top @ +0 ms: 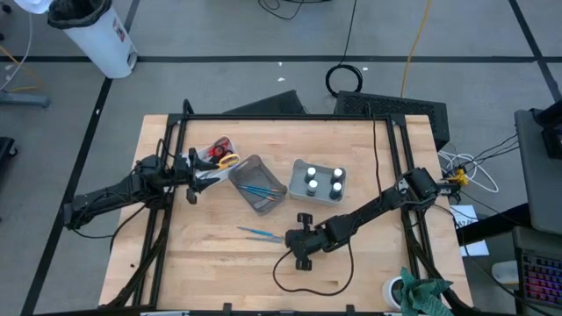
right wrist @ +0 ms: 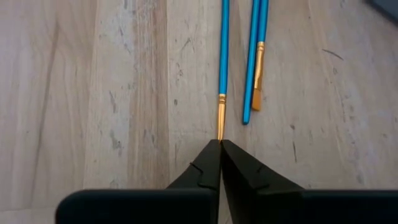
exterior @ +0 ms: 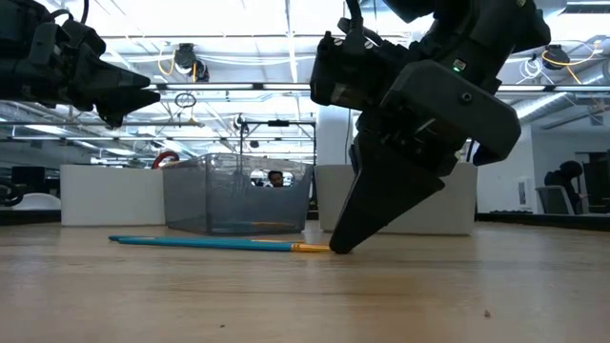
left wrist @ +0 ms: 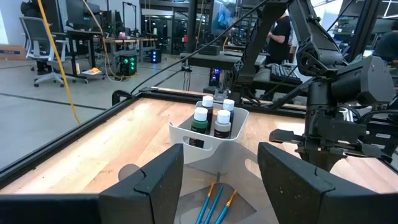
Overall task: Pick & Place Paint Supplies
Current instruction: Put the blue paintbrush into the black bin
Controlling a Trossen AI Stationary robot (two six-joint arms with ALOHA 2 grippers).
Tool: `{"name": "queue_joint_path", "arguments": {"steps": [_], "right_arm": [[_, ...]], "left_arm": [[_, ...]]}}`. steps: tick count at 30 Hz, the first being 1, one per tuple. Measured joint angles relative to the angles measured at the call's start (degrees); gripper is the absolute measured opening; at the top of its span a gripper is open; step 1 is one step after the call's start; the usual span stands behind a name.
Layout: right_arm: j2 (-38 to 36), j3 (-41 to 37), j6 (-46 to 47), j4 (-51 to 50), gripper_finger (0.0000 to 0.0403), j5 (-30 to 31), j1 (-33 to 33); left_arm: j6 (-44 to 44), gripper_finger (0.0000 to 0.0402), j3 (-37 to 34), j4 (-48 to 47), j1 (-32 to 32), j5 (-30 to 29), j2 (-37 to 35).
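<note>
Blue brushes (top: 261, 233) lie flat on the wooden table near its front. My right gripper (right wrist: 219, 144) is down at the table, shut at the tip of one blue brush (right wrist: 224, 62); two more brushes (right wrist: 256, 62) lie beside it. More blue brushes (left wrist: 214, 202) lie in a clear bin (top: 257, 183). Four white-capped bottles (left wrist: 212, 115) stand in a white tub (top: 320, 180). Scissors (top: 221, 154) lie in a white tray at the far left. My left gripper (left wrist: 221, 180) is open and empty, hovering beside the clear bin. My right gripper pinches the blue brush by its thin orange tip (right wrist: 220, 132), only at the fingers' free ends. The fingers slant down from the table's right and meet the brush at its tip. The brush (exterior: 210, 242) lies flat on the table.
A black cable (top: 307, 279) loops on the table in front of my right gripper. Dark frame rails (top: 399, 149) run along the table's sides and far edge. Bare wood lies to the front left.
</note>
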Motion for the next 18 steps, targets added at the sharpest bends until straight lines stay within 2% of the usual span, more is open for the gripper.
{"name": "queue_joint_path", "arguments": {"steps": [18], "right_arm": [[-2.4, -0.4, -1.7, 3.7, 0.0, -0.2, 0.6]], "left_arm": [[0.0, 0.0214, 0.0, 0.0, 0.0, 0.0, 0.0]]}}
